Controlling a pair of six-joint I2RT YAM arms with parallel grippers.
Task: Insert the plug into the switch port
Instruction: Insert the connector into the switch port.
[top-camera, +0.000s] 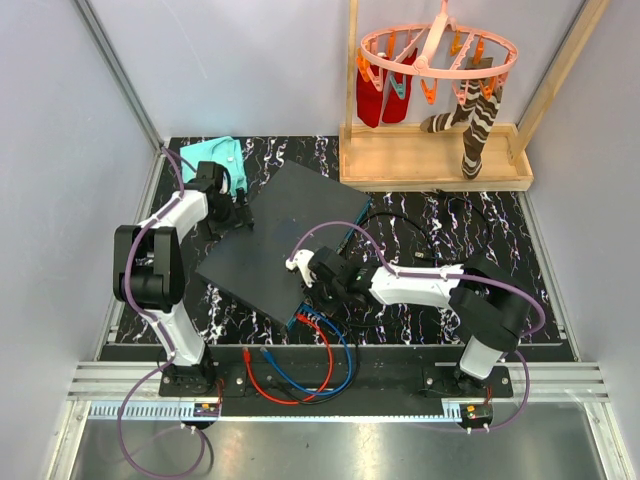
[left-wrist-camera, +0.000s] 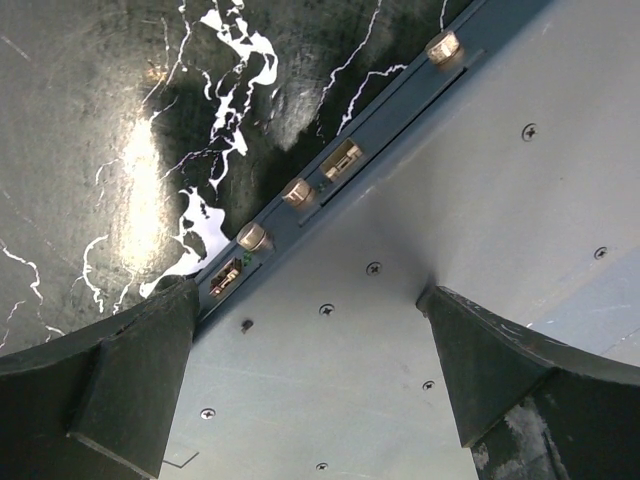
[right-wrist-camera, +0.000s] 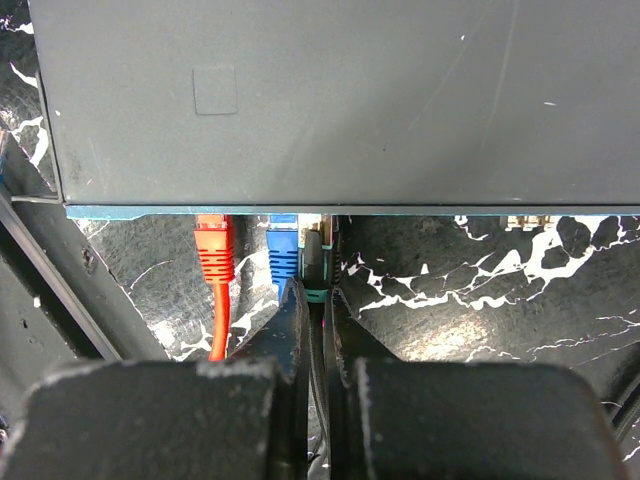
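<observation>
while clamped on the plug (right-wrist-camera: 312, 262) at the switch (right-wrist-camera: 350, 100), right gripper (right-wrist-camera: 315, 300) (left gripper (left-wrist-camera: 310, 330) spread wide, empty)

Bright, even overhead light; glare on glossy tabletop (left-wrist-camera: 140, 170), L wrist view; near foreground soft

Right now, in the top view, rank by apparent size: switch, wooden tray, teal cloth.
1. switch, largest
2. wooden tray, not far behind; it sits further from the camera, so the gap is unsure
3. teal cloth, clearly smallest, though part of it is hidden
</observation>
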